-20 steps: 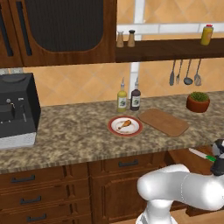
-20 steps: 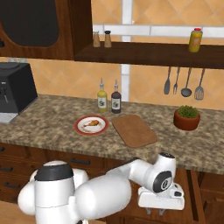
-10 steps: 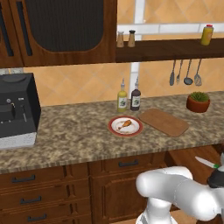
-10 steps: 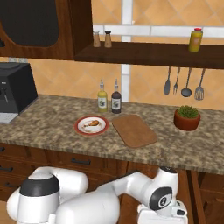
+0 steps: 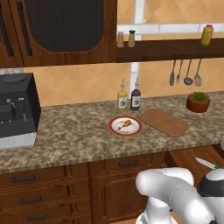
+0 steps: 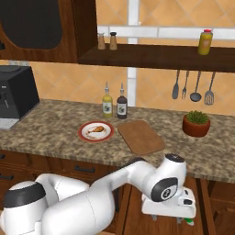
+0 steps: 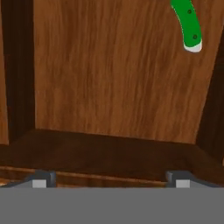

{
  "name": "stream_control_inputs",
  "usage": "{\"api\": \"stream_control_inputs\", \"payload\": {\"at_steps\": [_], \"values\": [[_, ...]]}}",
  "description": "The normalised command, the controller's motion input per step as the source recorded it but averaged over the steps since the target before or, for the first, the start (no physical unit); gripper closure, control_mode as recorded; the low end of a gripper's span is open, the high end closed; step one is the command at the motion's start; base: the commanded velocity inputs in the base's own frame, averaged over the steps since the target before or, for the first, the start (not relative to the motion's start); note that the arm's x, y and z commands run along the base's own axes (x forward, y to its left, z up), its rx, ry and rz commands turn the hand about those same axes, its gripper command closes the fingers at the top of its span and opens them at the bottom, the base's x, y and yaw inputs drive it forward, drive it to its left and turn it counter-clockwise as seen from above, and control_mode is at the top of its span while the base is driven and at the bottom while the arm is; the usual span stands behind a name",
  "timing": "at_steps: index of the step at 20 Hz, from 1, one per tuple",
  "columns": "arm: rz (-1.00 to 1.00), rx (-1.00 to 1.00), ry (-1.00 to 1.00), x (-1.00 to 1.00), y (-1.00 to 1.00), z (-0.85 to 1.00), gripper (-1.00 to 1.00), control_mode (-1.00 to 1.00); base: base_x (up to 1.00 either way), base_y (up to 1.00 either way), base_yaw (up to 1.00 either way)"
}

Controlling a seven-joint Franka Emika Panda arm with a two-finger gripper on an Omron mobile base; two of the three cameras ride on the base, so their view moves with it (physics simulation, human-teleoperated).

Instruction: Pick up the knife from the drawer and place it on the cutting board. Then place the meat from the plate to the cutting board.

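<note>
Knife lying in drawer | gripper lower than 1s ago, spread wide, nothing pinched

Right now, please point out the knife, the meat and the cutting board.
knife (image 7: 188, 26), hand view, on its green handle.
meat (image 5: 124, 124), left base view, on the drumstick's middle.
cutting board (image 6: 140, 136), right base view, on its bare centre.
</note>
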Motion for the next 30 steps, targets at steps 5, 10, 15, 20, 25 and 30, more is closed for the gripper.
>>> {"api": "stream_control_inputs", "payload": {"at_steps": [5, 10, 15, 20, 25, 30], "values": [[-0.10, 0.02, -0.34, 0.73, -0.01, 0.07, -1.00, -1.00, 0.00, 0.00, 0.00], [0.00, 0.00, -0.09, 0.61, -0.03, -0.16, -1.00, -1.00, 0.00, 0.00, 0.00], [0.00, -0.02, 0.03, 0.22, -0.11, -0.31, -1.00, -1.00, 0.00, 0.00, 0.00], [0.00, -0.04, 0.00, 0.15, -0.19, -0.43, -1.00, -1.00, 0.00, 0.00, 0.00], [0.00, -0.01, 0.00, 0.16, -0.15, -0.22, -1.00, -1.00, 0.00, 0.00, 0.00], [0.00, -0.03, 0.00, 0.27, -0.25, -0.14, -1.00, -1.00, 0.00, 0.00, 0.00]]}}
